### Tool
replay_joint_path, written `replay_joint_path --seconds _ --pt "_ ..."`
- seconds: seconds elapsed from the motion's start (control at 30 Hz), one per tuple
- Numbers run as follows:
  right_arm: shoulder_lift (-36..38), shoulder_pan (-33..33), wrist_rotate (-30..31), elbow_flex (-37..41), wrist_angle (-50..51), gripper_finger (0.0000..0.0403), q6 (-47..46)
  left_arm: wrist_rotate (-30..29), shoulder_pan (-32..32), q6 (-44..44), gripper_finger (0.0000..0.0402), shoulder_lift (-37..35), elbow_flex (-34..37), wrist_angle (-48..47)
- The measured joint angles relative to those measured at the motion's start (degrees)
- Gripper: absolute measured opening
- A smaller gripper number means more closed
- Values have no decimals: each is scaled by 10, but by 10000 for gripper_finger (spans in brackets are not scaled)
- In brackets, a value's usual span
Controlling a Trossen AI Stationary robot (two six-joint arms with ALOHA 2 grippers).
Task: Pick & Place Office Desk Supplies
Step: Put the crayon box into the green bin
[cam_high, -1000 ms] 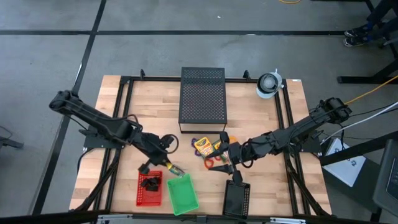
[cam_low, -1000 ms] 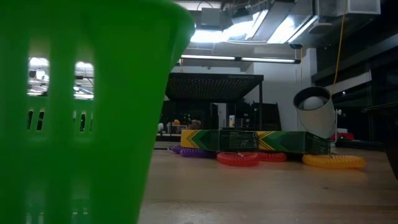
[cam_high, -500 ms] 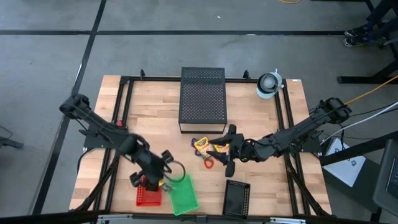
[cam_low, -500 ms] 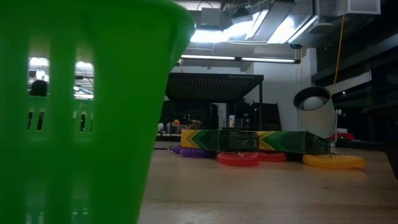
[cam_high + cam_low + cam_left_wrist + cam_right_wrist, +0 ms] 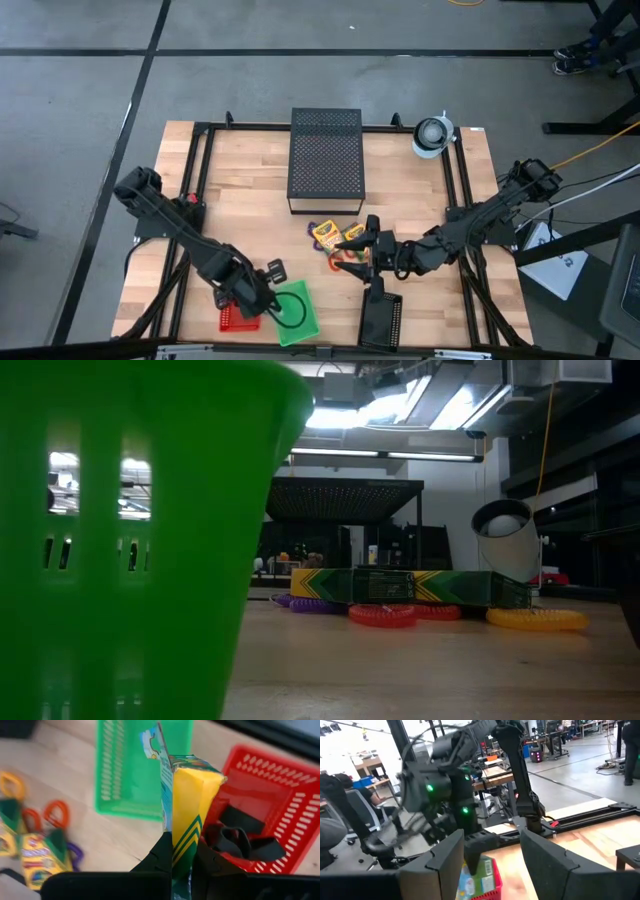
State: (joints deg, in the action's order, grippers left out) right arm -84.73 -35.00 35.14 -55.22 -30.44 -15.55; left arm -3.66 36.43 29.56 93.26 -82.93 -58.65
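Wooden worktop (image 5: pixel 240 170): left gripper (image 5: pixel 181 851) jaws pinch a crayon box (image 5: pixel 187 807) at 7 o'clock; loosely nipped, it could tip beside the green basket (image 5: pixel 296 312). Right gripper (image 5: pixel 372 250) jaws gape, empty.

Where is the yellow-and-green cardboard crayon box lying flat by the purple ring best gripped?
Probably from straight above, closing the tool across the short width of the yellow-and-green cardboard crayon box: it lies flat on the wooden table, so its long edges offer opposing faces. The thin purple ring lies close beside it.

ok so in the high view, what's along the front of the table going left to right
red basket → green basket → black basket
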Motion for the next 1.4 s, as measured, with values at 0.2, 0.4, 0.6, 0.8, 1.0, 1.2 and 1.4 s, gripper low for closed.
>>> replay_joint_path --seconds 0.2,0.4,0.6,0.8,1.0,1.2,1.4 --pt "0 0 0 0 0 196 23 -4 -2 22 22 21 -47 8" --pt "0 0 0 0 6 196 30 -11 -5 48 22 81 -68 14" --pt "0 0 -2 0 14 196 30 -9 -2 56 22 139 -106 7" --pt "0 0 -2 0 18 196 27 -9 10 68 22 159 -133 -20" --pt "0 0 -2 0 18 196 27 -9 19 69 22 159 -133 -23" --pt "0 0 -2 0 18 196 25 -8 21 69 22 159 -133 -17" --pt "0 0 -2 0 18 196 25 -4 19 73 22 159 -133 1"
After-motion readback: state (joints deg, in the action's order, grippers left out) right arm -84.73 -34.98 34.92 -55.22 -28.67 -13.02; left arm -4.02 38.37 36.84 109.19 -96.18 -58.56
